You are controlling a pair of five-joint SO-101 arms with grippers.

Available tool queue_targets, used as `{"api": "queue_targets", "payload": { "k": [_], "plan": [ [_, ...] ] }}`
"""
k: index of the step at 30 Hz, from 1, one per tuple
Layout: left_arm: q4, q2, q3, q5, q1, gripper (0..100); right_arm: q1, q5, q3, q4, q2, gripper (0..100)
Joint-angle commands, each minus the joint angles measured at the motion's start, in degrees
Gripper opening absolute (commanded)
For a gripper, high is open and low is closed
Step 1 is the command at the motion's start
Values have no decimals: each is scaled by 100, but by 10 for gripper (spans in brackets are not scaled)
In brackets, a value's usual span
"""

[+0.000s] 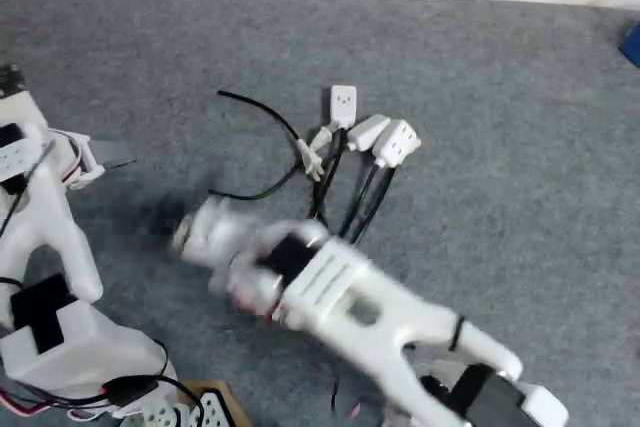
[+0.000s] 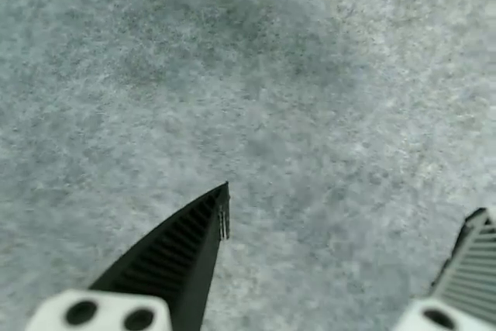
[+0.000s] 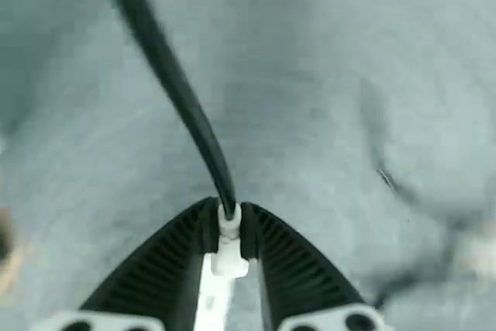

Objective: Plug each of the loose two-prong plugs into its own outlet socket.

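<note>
Grey felt-like fabric covers the surface (image 1: 500, 97). In the right wrist view the right end effector (image 3: 225, 226) is clamped on a white two-prong plug (image 3: 226, 249), and the plug's black cable (image 3: 167, 75) runs away from the fingertips. In the high view this end effector sits blurred at 8 o'clock from the middle. Three white outlet sockets (image 1: 368, 131) lie clustered at 12 to 1 o'clock, their black cords (image 1: 362, 197) trailing toward 6 o'clock. A second white plug (image 1: 312, 155) lies just beside them, at their 8 o'clock. The left end effector (image 2: 341, 222), jaws apart, hangs over bare fabric at 9 o'clock.
</note>
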State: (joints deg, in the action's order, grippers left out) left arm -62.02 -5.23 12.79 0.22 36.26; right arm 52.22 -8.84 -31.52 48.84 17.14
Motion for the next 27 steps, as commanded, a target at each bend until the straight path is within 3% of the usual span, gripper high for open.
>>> {"api": "queue_targets", "payload": {
  "k": [1, 11, 19, 24, 27],
  "plan": [
    [70, 40, 13, 53, -154, 436, -1437, 1996, 180, -207, 374, 8],
    [18, 40, 57, 35, -338, 436, -3336, 1811, -1666, -198, 1657, 7],
    [-756, 505, 295, -598, -1332, 436, -5244, 1600, -3011, -453, 4321, 7],
    [-1327, 1508, 646, -1152, -2369, 436, -5499, 958, -4576, -1895, 4813, 7],
    [-1424, 2053, 1059, -1204, -2897, 436, -5508, 756, -4725, -2123, 4655, 19]
  ]
}}
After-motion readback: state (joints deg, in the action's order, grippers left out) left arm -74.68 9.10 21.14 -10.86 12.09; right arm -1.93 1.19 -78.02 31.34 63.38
